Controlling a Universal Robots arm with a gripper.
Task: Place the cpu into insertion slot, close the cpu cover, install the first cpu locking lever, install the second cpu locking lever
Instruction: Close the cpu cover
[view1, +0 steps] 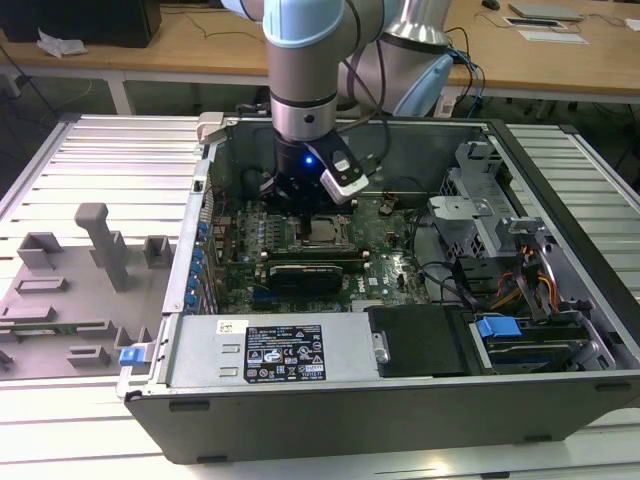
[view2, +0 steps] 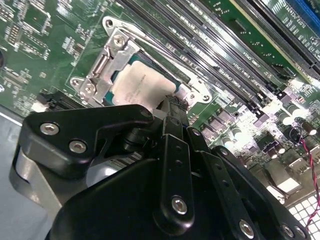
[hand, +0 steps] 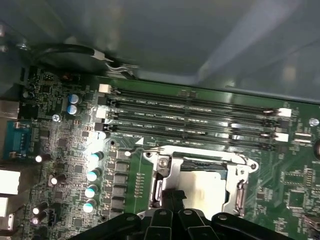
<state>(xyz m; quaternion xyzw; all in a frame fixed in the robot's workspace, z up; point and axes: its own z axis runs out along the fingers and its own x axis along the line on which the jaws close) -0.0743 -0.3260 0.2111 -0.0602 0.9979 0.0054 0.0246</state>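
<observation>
The cpu (view2: 140, 85) lies flat in the insertion slot (hand: 161, 165) on the green board, its silver-grey top showing. The cpu cover (view2: 97, 75) lies down around it as a metal frame. A thin wire locking lever (view2: 155, 45) runs along the slot's edge beside the memory slots; I cannot tell whether it is latched. My gripper (view2: 172, 107) is shut, and its black tips rest at the rim of the cpu and cover. In the first wrist view the gripper (hand: 172, 197) overlaps the cpu (hand: 202, 187). In the exterior view the gripper (view1: 308, 218) hangs over the cpu (view1: 326, 232) inside the open case.
Long black memory slots (hand: 190, 115) run close along one side of the slot. A black card (view1: 310, 272) and a power supply (view1: 270, 350) lie toward the case front. A drive cage (view1: 500, 240) with cables stands at the exterior view's right, a grey fixture tray (view1: 90, 270) at its left.
</observation>
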